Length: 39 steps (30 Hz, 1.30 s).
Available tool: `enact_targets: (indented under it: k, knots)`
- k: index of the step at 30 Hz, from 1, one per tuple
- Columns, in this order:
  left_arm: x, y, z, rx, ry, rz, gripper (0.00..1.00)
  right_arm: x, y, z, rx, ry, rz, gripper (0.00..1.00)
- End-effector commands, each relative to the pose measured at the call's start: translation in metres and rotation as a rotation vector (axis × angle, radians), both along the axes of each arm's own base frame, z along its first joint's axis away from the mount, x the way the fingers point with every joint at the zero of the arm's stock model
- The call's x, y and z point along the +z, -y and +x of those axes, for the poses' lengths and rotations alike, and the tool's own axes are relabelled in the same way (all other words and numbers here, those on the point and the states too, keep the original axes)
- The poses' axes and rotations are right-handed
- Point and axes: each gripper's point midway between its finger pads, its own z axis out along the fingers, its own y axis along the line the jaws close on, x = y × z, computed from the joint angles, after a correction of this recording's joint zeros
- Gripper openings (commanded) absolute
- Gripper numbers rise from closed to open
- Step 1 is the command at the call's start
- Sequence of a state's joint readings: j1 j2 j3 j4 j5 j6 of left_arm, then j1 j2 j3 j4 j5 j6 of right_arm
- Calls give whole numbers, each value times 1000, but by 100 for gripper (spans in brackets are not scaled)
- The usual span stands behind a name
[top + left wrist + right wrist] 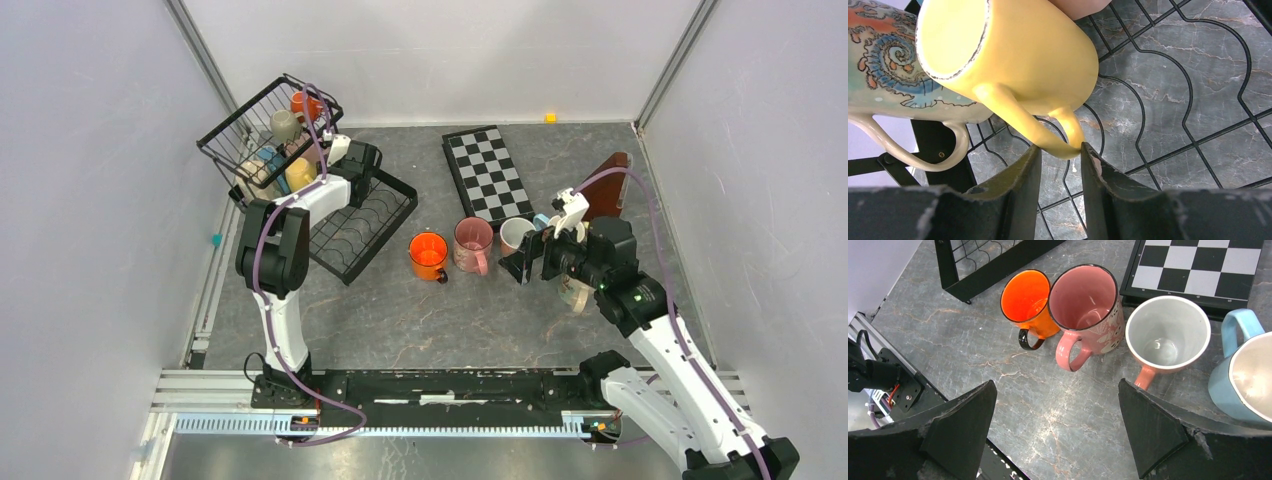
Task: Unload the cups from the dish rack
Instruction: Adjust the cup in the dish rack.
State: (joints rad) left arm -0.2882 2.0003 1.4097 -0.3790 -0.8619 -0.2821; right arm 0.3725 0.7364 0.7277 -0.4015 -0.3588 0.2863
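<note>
The black wire dish rack stands at the back left, its flat tray beside the basket. Inside the basket lie a yellow cup, a patterned cream cup, an orange cup and a beige one. My left gripper reaches into the basket, both fingertips closing around the yellow cup's handle. On the table stand an orange cup, a pink cup, a white cup with a salmon handle and a light blue cup. My right gripper hovers open in front of them, holding nothing.
A black-and-white checkerboard lies behind the row of cups. A brown wedge-shaped board leans at the right. A small yellow block sits at the back wall. The metal rail runs along the near edge.
</note>
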Motion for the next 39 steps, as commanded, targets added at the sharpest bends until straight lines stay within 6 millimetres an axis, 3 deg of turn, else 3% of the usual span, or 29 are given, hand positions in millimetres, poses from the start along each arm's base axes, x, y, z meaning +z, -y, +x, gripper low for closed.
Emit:
enact_targets:
  k: [1,11,24,39]
  knots:
    - [15,-7,11,14,77,-2,39,4,-3,3,17,50,5,98]
    - [19,0,-4,28,124,-80,25,-3,-1,2,12,48,0,98]
    - [25,18,-36,99,216,-254,21,-9,1,-2,7,45,0,98]
    - [6,39,-75,127,241,-384,20,-19,2,-9,13,27,-2,98]
